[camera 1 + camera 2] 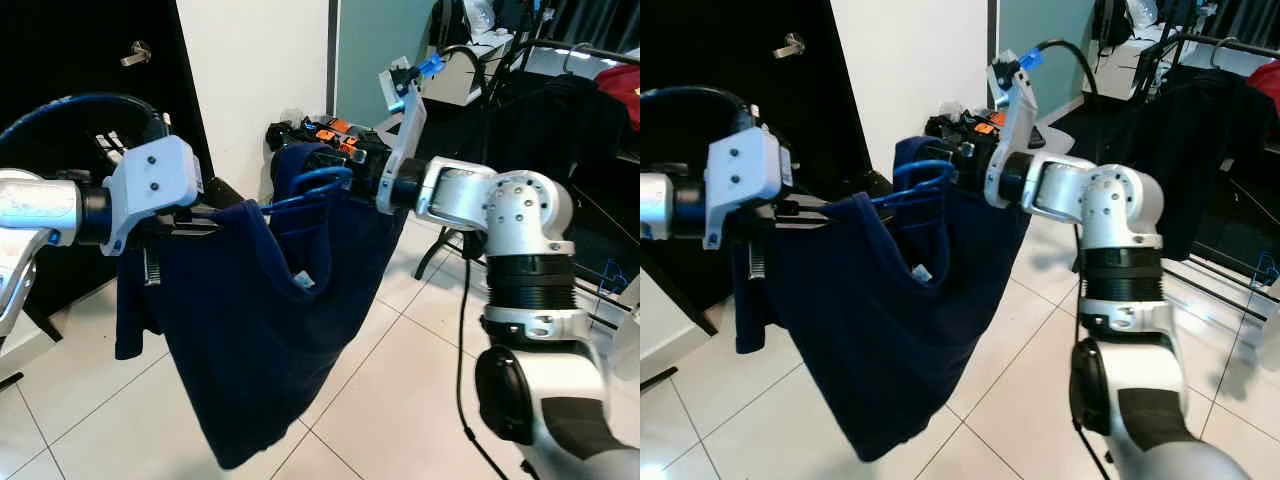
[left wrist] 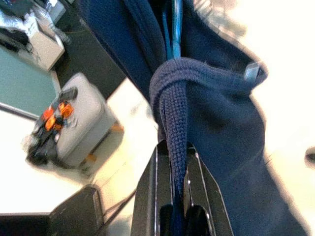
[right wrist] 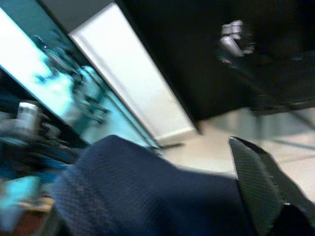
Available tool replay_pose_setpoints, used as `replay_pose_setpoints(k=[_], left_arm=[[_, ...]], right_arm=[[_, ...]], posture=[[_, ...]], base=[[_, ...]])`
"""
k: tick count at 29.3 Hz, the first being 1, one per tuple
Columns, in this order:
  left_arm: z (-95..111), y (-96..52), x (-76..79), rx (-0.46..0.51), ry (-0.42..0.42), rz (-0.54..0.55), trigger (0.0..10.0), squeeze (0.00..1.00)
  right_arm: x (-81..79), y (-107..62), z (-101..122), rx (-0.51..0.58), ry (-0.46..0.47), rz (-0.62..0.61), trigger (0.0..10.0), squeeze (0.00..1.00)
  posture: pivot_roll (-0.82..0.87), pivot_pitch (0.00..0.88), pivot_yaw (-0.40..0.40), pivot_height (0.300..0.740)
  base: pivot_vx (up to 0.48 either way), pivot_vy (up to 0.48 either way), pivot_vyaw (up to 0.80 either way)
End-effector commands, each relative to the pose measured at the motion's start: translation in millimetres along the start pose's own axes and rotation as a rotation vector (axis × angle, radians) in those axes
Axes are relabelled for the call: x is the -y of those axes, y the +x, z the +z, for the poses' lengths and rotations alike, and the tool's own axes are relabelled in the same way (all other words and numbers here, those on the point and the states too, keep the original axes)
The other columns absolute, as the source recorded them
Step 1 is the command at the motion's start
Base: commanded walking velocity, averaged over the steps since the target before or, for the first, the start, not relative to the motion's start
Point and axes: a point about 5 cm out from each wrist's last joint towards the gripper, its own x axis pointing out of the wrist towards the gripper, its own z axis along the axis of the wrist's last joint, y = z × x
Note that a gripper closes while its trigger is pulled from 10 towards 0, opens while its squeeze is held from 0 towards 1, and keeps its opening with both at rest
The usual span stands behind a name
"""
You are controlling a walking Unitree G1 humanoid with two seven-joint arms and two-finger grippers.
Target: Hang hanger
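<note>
A dark navy garment (image 1: 250,330) hangs in the air between my two arms, sagging toward the floor. A blue hanger (image 1: 310,190) sits inside its top edge, its loop showing near the right arm. My left gripper (image 1: 190,225) holds the garment's left end; in the left wrist view its black fingers (image 2: 147,187) are shut on a ribbed navy hem (image 2: 174,118). My right gripper (image 1: 355,175) is at the garment's right top, by the hanger loop. In the right wrist view one finger (image 3: 256,182) stands far to the side and navy fabric (image 3: 138,191) covers the other side.
A black door with a silver handle (image 1: 135,52) is behind the left arm. A grey stool with black and orange gear on top stands by the white wall. A clothes rack (image 1: 575,50) with dark clothes fills the back right, its legs (image 1: 440,250) on the tiled floor.
</note>
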Motion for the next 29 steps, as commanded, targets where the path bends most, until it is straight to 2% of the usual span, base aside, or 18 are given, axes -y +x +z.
replay_pose_setpoints(k=[1,2,3,4,5,7,8,9,10,11,12,13,16,18,23,25,29], left_arm=[[10.8,3.2,5.3,0.116,-0.031,-0.009,0.0,0.00],[12.0,9.4,17.0,0.209,-0.113,-0.032,0.0,0.00],[11.2,11.6,21.2,0.222,-0.129,-0.040,0.0,0.00],[11.2,11.6,21.2,0.222,-0.129,-0.040,0.0,0.00],[9.5,15.4,27.2,0.227,-0.143,-0.056,0.0,0.00],[7.5,21.2,35.0,0.229,-0.159,-0.072,0.0,0.00],[7.5,21.2,35.0,0.229,-0.159,-0.072,0.0,0.00],[6.8,23.1,37.2,0.228,-0.164,-0.075,0.0,0.00],[5.5,26.6,42.0,0.232,-0.176,-0.083,0.0,0.00],[5.5,26.6,42.0,0.232,-0.176,-0.083,0.0,0.00],[4.3,31.6,47.7,0.242,-0.198,-0.083,0.0,0.00],[4.5,33.1,49.2,0.248,-0.210,-0.077,0.0,0.00],[5.2,33.7,50.0,0.253,-0.223,-0.068,0.0,0.00],[1.0,42.0,54.4,0.240,-0.243,-0.015,0.0,0.00],[-0.6,44.6,53.4,0.231,-0.251,0.020,0.0,0.00],[-5.3,50.8,52.1,0.209,-0.261,0.089,0.0,0.00],[-7.6,53.9,52.2,0.196,-0.264,0.127,0.0,0.00]], right_arm=[[7.9,-1.7,3.5,0.007,-0.052,-0.041,10.0,1.00],[23.0,-15.8,24.2,0.059,-0.207,-0.139,10.0,1.00],[25.0,-18.9,31.2,0.079,-0.268,-0.165,10.0,1.00],[25.0,-18.9,31.2,0.079,-0.268,-0.165,10.0,1.00],[25.1,-21.4,37.9,0.083,-0.360,-0.175,10.0,1.00],[23.0,-23.7,45.4,0.073,-0.482,-0.167,10.0,1.00],[23.0,-23.7,45.4,0.073,-0.482,-0.167,10.0,1.00],[21.6,-24.1,47.4,0.066,-0.521,-0.158,10.0,1.00],[15.6,-23.3,49.1,0.034,-0.627,-0.116,10.0,1.00],[15.6,-23.3,49.1,0.034,-0.627,-0.116,10.0,1.00],[4.2,-21.6,47.5,-0.025,-0.759,-0.014,10.0,1.00],[0.4,-20.9,46.1,-0.048,-0.797,0.037,10.0,1.00],[-1.6,-20.4,45.2,-0.063,-0.818,0.081,10.0,1.00],[-26.4,-22.0,40.3,-0.124,-0.925,0.324,10.0,1.00],[-30.5,-22.6,40.3,-0.142,-0.957,0.365,10.0,1.00],[-32.9,-27.6,39.5,-0.232,-1.047,0.394,10.0,1.00],[-32.4,-31.9,37.7,-0.311,-1.109,0.418,10.0,1.00]], posture=[[-0.04,0.018,-0.018,0.740],[-0.04,0.019,-0.020,0.740],[-0.05,0.019,-0.020,0.740],[-0.05,0.019,-0.020,0.740],[-0.05,0.020,-0.021,0.740],[-0.05,0.021,-0.024,0.740],[-0.05,0.021,-0.024,0.740],[-0.05,0.021,-0.024,0.740],[-0.06,0.024,-0.023,0.740],[-0.06,0.024,-0.023,0.740],[-0.06,0.025,-0.028,0.740],[-0.06,0.025,-0.028,0.740],[-0.06,0.025,-0.028,0.740],[-0.06,0.024,-0.038,0.740],[-0.07,0.024,-0.039,0.740],[-0.07,0.024,-0.038,0.740],[-0.07,0.024,-0.038,0.740]], base=[[0.000,0.000,0.00],[0.000,0.000,0.00],[0.000,0.000,0.00],[0.000,0.000,0.00],[0.000,0.000,0.00],[0.000,0.000,0.00],[0.000,0.000,0.00],[0.000,0.000,0.00],[0.000,0.000,0.00],[0.000,0.000,0.00],[0.000,0.000,0.00],[0.000,0.000,0.00],[0.000,0.000,0.00],[0.000,0.000,0.00],[0.000,0.000,0.00],[0.000,0.000,0.00],[0.000,0.000,0.00]])
